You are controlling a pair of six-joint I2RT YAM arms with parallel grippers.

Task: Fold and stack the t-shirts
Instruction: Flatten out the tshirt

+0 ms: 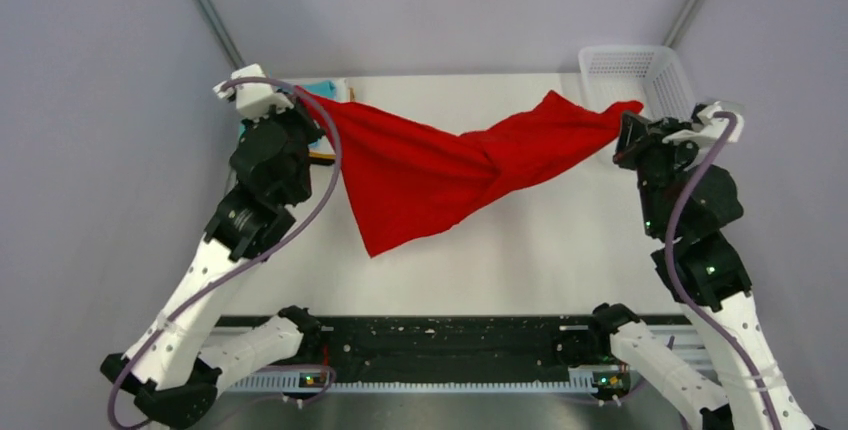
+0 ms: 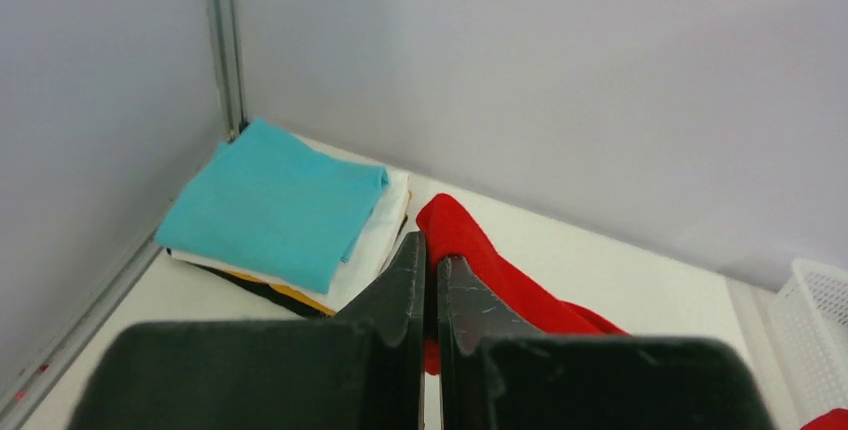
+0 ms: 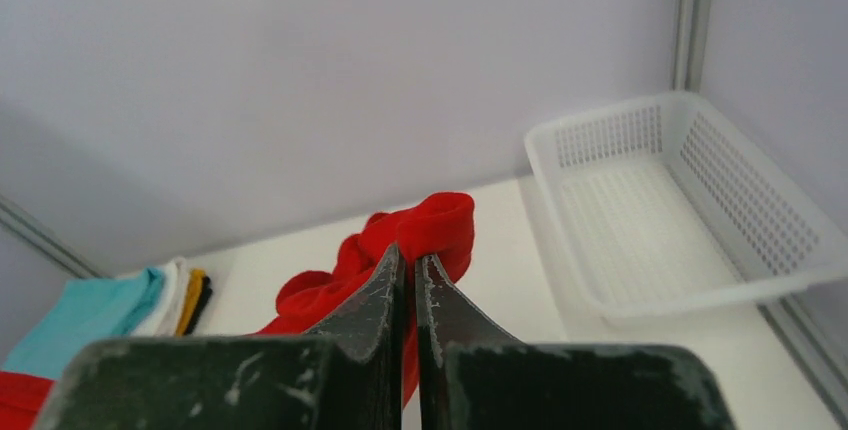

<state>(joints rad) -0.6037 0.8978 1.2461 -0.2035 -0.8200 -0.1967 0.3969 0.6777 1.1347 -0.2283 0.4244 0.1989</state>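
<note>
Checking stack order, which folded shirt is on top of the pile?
The teal shirt; it covers the white one, with a yellow-orange one and a dark one underneath.

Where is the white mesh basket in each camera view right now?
Top external: basket at the upper right, on the table's far corner.
Left wrist: basket cut off at the lower right edge.
Right wrist: basket fills the right half.
Shared landmark: the red t-shirt, in all three.
</note>
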